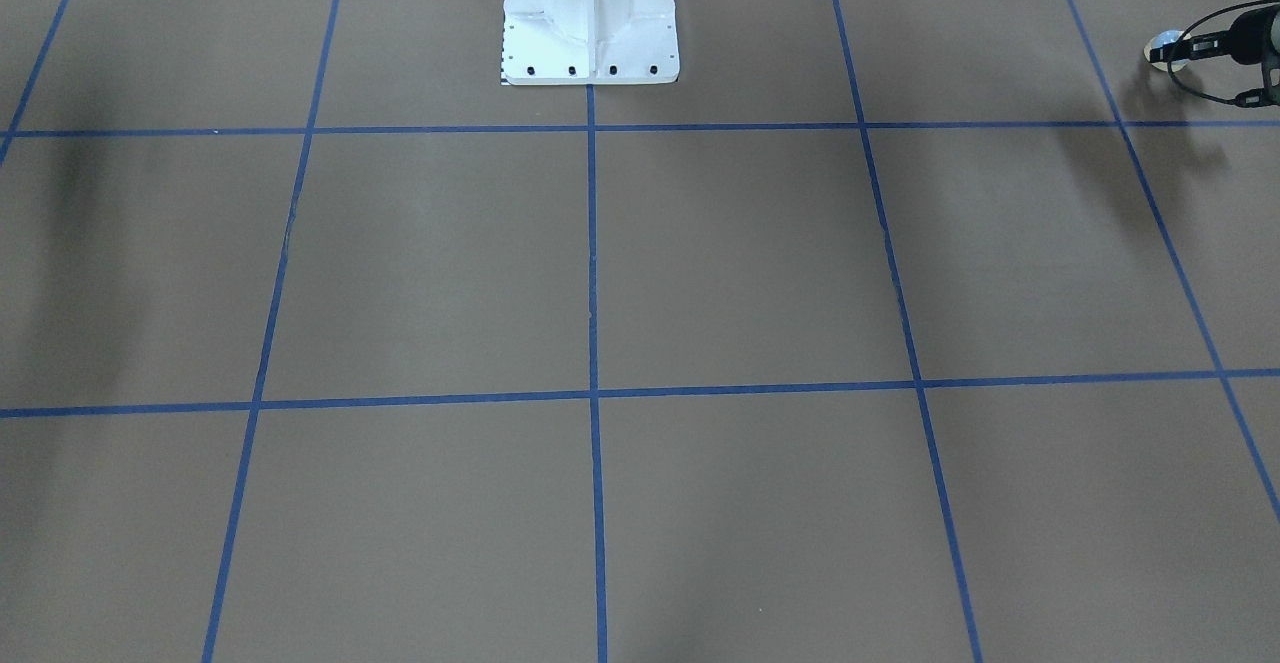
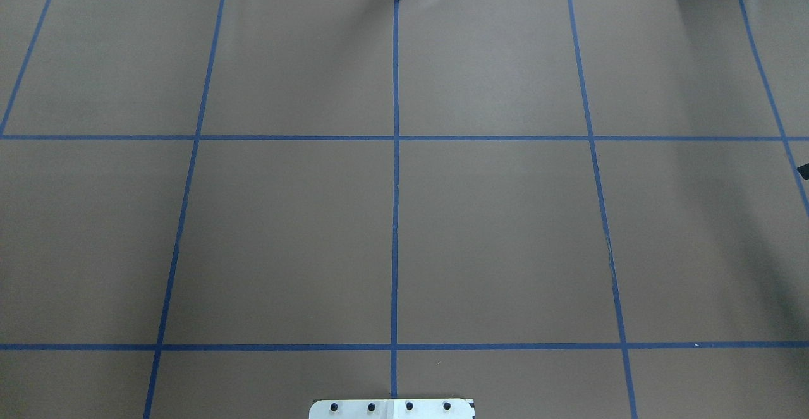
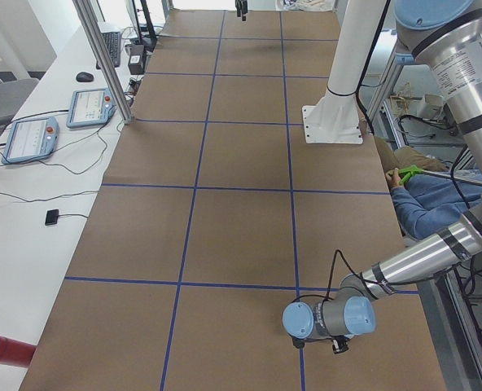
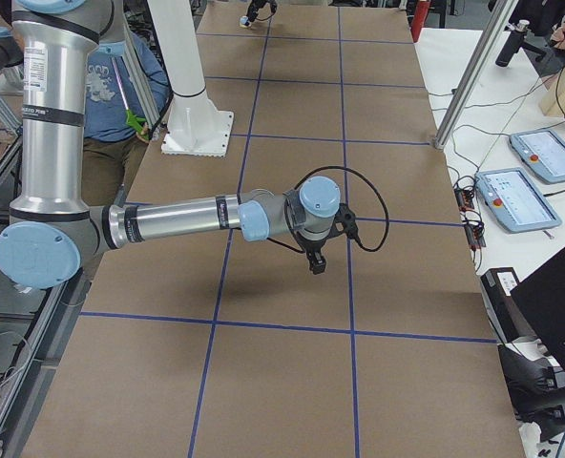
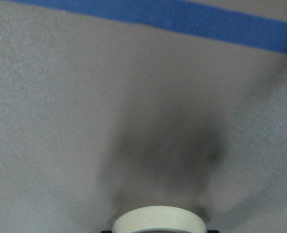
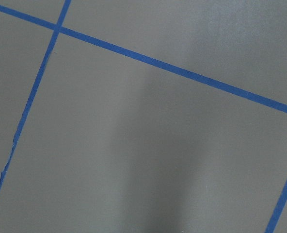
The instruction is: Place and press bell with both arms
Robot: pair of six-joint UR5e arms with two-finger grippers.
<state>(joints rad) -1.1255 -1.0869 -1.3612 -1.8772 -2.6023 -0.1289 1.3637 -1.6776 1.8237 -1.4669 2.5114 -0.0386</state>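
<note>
Left tool (image 1: 1183, 46): clenched on bell (image 1: 1160, 45), at left end of worktop (image 1: 740, 263); whether bell touches worktop cannot be told. Right tool (image 4: 316, 264): hangs above worktop, well apart from bell; open and empty. Step judged: placing. Next move calls for: bell set upright, released, button pressed from above.

No legible text, brand or number anywhere. Dark print on the right arm (image 4: 49, 114), toward ten o'clock in the right-side view, too small to read; teach pendant (image 4: 517, 198) screen near three o'clock likewise.
</note>
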